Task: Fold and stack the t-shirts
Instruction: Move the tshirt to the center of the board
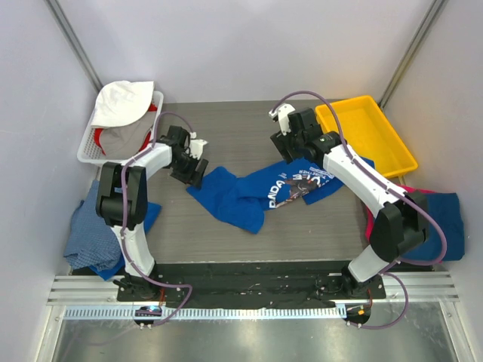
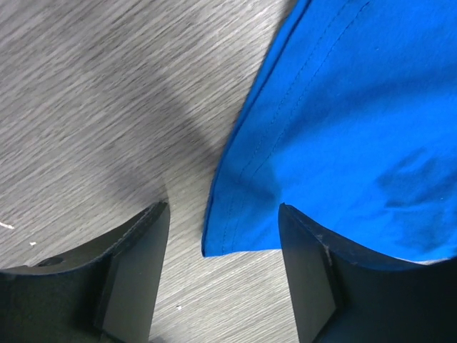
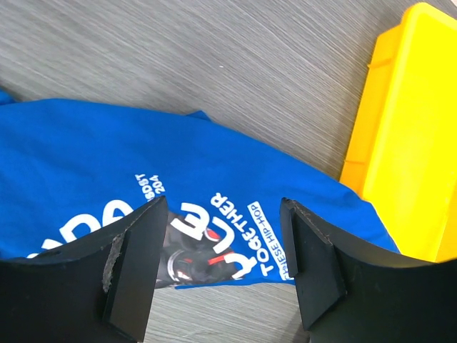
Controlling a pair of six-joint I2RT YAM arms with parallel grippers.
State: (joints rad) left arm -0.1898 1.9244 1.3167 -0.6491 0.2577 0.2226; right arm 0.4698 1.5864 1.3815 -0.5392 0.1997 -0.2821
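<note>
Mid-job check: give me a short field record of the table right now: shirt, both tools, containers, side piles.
shirt on table: printed blue t-shirt, crumpled, unfolded, centre
left tool: open, hem corner between its fingers
right tool: open, above the chest print
yellow tray: back right, nothing visible inside
white basket: back left, holds white, grey and red cloth
side piles: blue cloth pile near left; pink and blue cloth pile near right

t-shirt (image 1: 256,192) between basket (image 1: 84,151) and tray (image 1: 370,136)

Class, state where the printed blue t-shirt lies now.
In the top view, the printed t-shirt lies crumpled mid-table, between the left gripper and right gripper, its right end beside the yellow tray.
</note>
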